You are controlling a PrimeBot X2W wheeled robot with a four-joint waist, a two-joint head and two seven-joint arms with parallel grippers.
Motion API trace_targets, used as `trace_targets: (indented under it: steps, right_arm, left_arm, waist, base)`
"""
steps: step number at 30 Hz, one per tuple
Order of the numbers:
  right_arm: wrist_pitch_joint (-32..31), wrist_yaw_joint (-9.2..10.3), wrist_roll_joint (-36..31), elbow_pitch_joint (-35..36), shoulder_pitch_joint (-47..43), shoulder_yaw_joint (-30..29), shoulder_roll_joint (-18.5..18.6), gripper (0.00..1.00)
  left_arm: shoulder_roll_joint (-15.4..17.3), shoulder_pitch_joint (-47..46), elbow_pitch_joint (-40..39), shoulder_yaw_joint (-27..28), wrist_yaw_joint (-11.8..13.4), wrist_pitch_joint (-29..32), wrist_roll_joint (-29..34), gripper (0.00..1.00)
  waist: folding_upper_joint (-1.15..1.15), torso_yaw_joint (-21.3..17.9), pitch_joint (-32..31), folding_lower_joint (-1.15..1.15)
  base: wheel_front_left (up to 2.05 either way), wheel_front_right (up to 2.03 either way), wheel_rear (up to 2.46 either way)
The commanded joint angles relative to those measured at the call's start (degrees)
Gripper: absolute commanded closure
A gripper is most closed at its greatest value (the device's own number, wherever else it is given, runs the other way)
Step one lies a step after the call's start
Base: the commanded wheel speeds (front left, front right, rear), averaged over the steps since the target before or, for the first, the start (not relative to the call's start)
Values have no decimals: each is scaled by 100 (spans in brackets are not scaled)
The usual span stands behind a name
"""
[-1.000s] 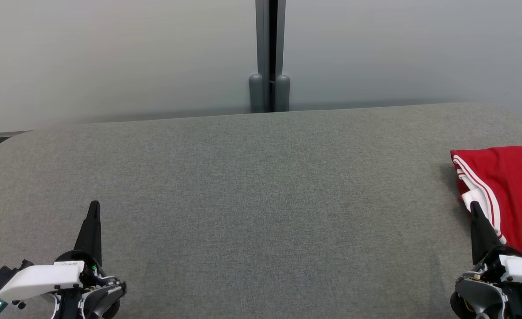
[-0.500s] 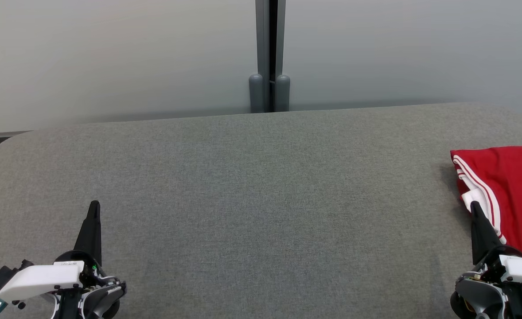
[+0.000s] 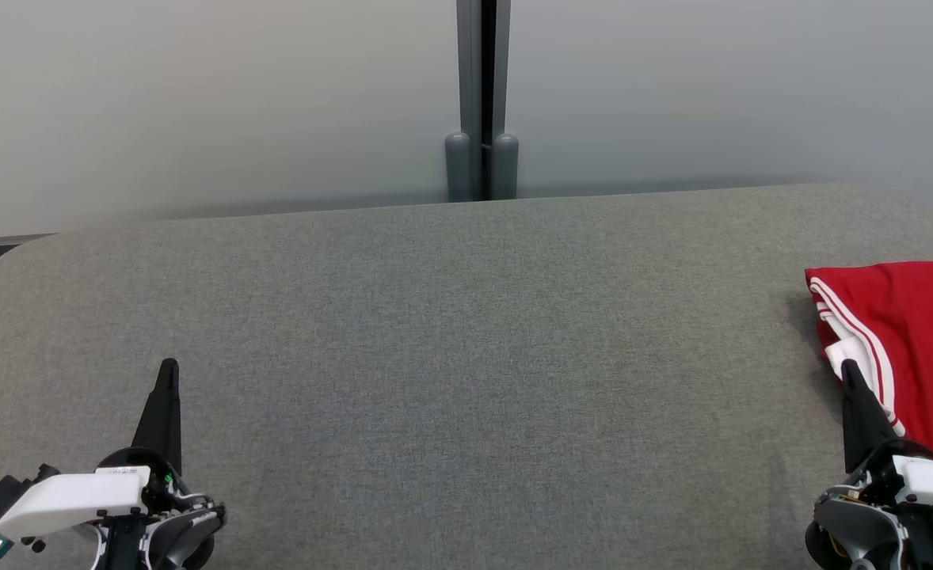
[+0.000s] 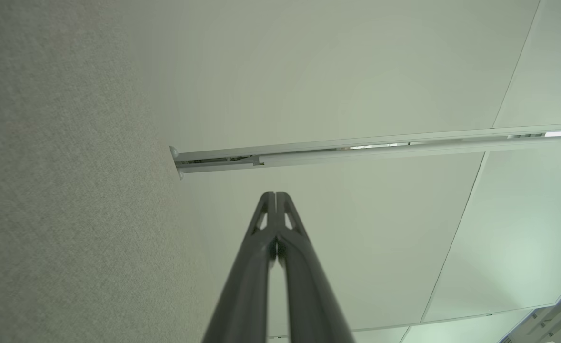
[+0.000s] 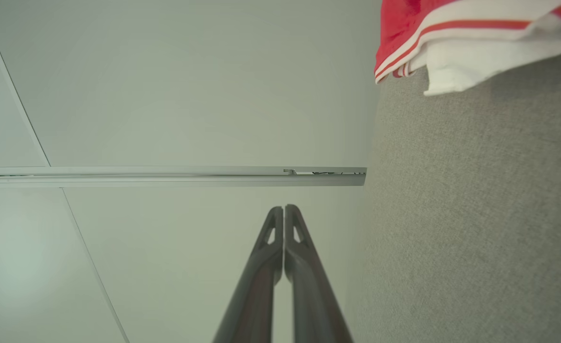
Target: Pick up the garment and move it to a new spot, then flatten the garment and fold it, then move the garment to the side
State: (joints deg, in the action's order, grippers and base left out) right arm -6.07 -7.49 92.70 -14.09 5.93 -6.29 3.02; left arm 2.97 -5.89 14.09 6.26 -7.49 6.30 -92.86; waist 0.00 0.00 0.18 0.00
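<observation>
The garment (image 3: 910, 348) is red with white stripes and a white inner layer. It lies folded at the right edge of the grey table (image 3: 466, 356), cut off by the head view's border. In the right wrist view the garment (image 5: 456, 43) sits at the top right. My right gripper (image 3: 848, 368) is shut with nothing in it, its tip just in front of the garment's near white edge. In its own view the right gripper (image 5: 284, 208) has both fingers pressed together. My left gripper (image 3: 168, 366) rests shut and empty at the lower left, also shut in its wrist view (image 4: 275, 194).
A pale partition wall (image 3: 197, 103) runs behind the table, with a dark vertical post (image 3: 481, 95) at its centre. The table's corners are rounded, and its wide grey felt surface stretches between my two grippers.
</observation>
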Motion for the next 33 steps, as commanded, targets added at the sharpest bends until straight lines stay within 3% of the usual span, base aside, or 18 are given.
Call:
trace_targets:
  steps: [1,33]
  right_arm:
    - [-47,0,-18,-12,66,-5,8,100]
    - [-58,0,-33,-13,68,-18,-1,100]
  left_arm:
    - [11,-70,8,20,-27,9,35,100]
    - [2,-65,8,35,-27,23,44,100]
  waist:
    - [0,0,0,0]
    - [0,0,0,0]
  base:
    - [0,0,0]
    - [0,0,0]
